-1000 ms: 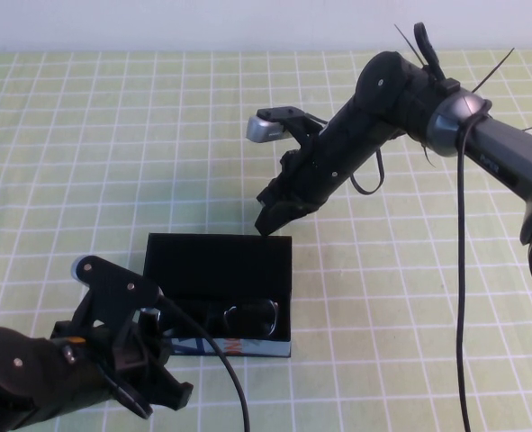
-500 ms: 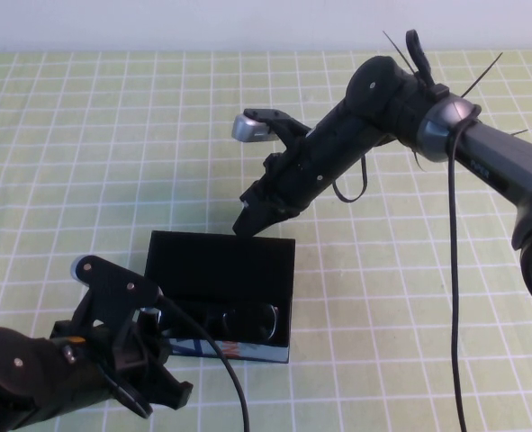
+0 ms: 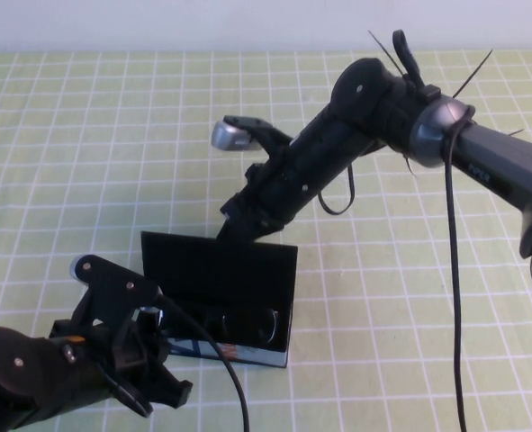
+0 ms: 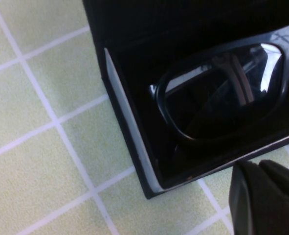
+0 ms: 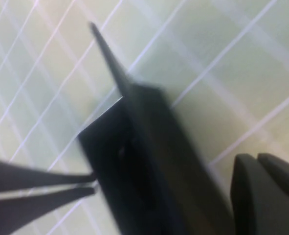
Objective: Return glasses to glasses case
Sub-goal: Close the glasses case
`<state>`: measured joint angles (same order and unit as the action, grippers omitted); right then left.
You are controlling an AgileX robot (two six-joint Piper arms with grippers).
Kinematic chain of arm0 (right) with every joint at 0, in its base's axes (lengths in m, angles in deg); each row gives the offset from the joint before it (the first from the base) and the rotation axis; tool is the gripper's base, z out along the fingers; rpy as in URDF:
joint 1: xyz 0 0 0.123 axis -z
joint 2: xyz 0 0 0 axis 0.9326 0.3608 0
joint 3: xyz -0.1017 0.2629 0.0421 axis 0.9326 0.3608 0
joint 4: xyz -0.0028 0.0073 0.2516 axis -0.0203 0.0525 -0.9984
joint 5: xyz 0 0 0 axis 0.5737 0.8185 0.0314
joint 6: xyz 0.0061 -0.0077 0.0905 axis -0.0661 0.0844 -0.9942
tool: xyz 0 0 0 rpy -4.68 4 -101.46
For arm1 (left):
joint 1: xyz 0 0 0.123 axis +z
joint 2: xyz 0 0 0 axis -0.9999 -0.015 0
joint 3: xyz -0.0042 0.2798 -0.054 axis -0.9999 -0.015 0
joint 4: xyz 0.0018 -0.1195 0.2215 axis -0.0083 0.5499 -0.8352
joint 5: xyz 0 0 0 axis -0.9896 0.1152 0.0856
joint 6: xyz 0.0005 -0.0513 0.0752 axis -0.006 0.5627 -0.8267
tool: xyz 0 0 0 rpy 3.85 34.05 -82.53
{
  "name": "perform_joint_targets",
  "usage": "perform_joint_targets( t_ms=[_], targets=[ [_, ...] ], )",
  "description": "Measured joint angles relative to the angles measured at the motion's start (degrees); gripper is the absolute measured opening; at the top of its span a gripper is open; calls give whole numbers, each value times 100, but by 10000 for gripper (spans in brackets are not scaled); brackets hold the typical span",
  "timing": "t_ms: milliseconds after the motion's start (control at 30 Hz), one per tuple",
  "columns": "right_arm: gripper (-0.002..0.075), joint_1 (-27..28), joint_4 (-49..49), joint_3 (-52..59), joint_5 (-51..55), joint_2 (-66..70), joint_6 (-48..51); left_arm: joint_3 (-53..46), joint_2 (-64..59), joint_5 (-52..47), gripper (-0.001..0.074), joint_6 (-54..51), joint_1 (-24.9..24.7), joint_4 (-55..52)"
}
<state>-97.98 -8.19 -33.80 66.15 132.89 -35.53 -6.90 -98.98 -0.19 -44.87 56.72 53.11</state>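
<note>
While the left gripper point(image 3: 162, 382) waits beside the glasses case point(image 3: 247, 346), grip unreadable, the glasses point(image 4: 222, 93) lie inside; the right gripper point(image 3: 232, 225), apparently closed, meets the stiff, light lid's point(image 3: 220, 265) rear edge.

Worktop point(image 3: 85, 135) covered by a pale green cloth with a white grid pattern; plain white wall point(image 3: 157, 22) along the far edge.

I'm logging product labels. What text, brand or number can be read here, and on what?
None can be read.
Glasses case: blue, white and orange print on its front edge, partly hidden by the left gripper, illegible.
Glasses: no marking visible.
Right gripper, at the lid: none.
</note>
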Motion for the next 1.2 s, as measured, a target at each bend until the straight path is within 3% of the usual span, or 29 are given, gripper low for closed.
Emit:
perform_joint_targets(
  t_ms=[267, 433, 667, 800, 1100, 1200],
  targets=[
    [-16, -256, -13, 430, 0, -159, -12, 0, 0, -152, -1, -500, 0, 0],
    [-16, -458, 77, 430, 0, -228, -25, 84, 270, -1074, -1, -1358, 0, -15],
    [-16, -624, 158, 454, 0, -228, -40, 536, 930, -2156, -1, -1457, 0, -974],
    [-16, -637, 212, 514, 0, -228, -50, 921, 1267, -2883, -1, -760, 0, -2311],
    [-16, -637, 438, 765, -24, -334, -50, 1701, 1596, -4249, -1, 2582, 26, -6288],
    [-16, -613, 674, 739, -13, -466, -50, 1726, 1745, -4304, -1, 3370, 282, -6900]
  ],
)
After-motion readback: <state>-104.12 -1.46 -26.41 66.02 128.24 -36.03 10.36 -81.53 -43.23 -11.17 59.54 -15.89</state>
